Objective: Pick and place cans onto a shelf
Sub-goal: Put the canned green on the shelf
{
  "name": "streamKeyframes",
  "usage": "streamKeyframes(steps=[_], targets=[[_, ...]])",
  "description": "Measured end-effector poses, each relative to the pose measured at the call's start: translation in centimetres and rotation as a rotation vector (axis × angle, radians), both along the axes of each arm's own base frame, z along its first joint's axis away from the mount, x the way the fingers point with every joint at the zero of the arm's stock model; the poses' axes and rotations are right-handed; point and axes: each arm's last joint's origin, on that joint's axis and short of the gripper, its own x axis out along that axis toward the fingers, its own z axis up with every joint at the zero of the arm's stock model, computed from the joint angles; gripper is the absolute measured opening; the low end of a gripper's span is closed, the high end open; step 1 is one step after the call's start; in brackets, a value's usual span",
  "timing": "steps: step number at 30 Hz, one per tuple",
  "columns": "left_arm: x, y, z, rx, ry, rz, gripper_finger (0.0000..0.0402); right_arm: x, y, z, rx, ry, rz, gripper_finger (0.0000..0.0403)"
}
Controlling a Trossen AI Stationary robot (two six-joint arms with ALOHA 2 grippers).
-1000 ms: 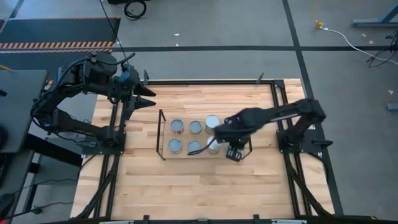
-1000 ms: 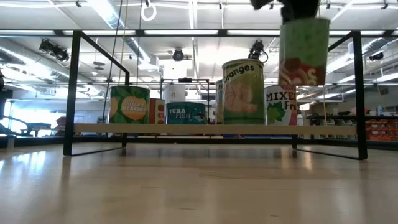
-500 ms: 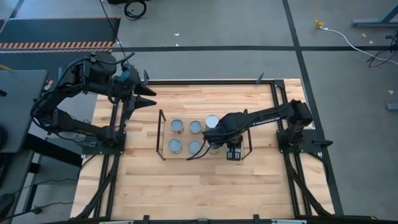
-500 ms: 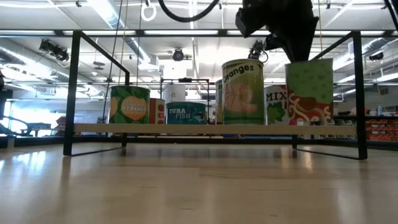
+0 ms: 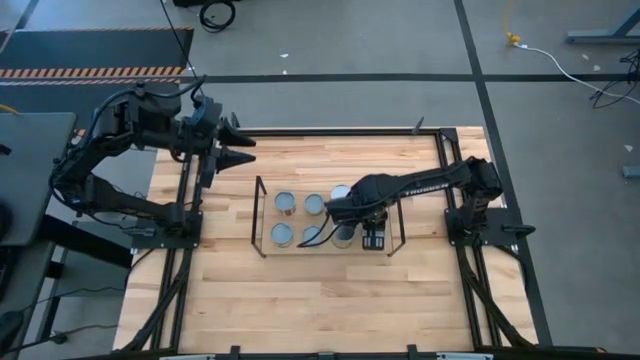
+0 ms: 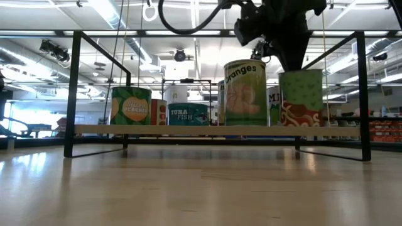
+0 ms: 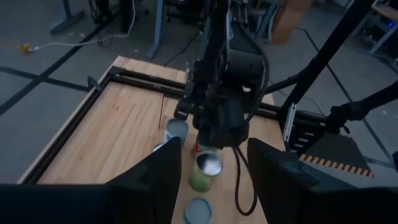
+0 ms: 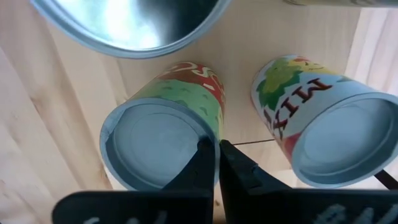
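Observation:
The black wire shelf point(image 5: 262, 215) point(image 6: 74, 94) stands mid-table with a pale board point(image 6: 188, 130) and several cans on it. In the low view these are a green-yellow can point(image 6: 130, 105), a tuna can point(image 6: 188, 114), a tall oranges can point(image 6: 245, 93) and a mixed-fruit can point(image 6: 274, 103) point(image 8: 323, 137). My right gripper point(image 5: 372, 238) point(image 8: 217, 165) is shut on a green-and-red can point(image 6: 300, 97) point(image 8: 158, 146) at the shelf's near right end. My left gripper point(image 5: 240, 150) point(image 7: 214, 158) hangs open and empty over the table's far left corner. My right gripper pinches the green-and-red can's top rim point(image 8: 214, 142). One finger point(image 8: 204, 165) is over the recessed lid and the other finger point(image 8: 241, 171) is outside the wall. The fingers come from above, pointing down. The can stands upright with its bottom on the shelf board point(image 6: 301, 127).
The shelf's upright end frame point(image 6: 361, 94) stands just right of the held can. The tall oranges can is close on its left and the mixed-fruit can close behind it. The large black frame point(image 5: 440, 150) edges the table. Bare wood point(image 5: 330, 300) lies in front of the shelf.
My right gripper has come down with the green-and-red can and moved a little toward the table's left. The can was lifted above the shelf's right end and now stands upright on the board beside the oranges can. The gripper has stayed shut on it.

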Motion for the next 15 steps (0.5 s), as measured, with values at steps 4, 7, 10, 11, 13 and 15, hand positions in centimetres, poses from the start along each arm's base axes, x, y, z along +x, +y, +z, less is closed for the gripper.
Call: streamKeyframes(steps=[4,7,10,11,13,15], targets=[[0.1,0.02,0.25,0.006,-0.027,0.0,0.0188,0.01,-0.26,-0.01,-0.003,0.001,-0.007,0.0017],[0.18,0.05,0.53,0.011,-0.057,0.001,0.0188,-0.05,-0.31,-0.02,-0.007,0.008,-0.002,0.0024],[0.18,0.02,0.52,-0.025,-0.057,0.006,0.0188,-0.09,-0.3,-0.02,-0.006,0.013,0.014,0.0033],[0.17,-0.03,0.47,-0.041,-0.053,-0.007,0.0188,-0.1,-0.3,-0.02,-0.005,0.014,0.016,0.0036],[0.17,-0.15,0.49,-0.046,-0.056,-0.051,0.0188,-0.09,-0.3,-0.03,-0.004,0.014,0.015,0.0042],[0.17,-0.21,0.49,-0.024,-0.058,-0.081,0.0188,-0.09,-0.28,-0.03,-0.001,0.014,0.016,0.0049]])
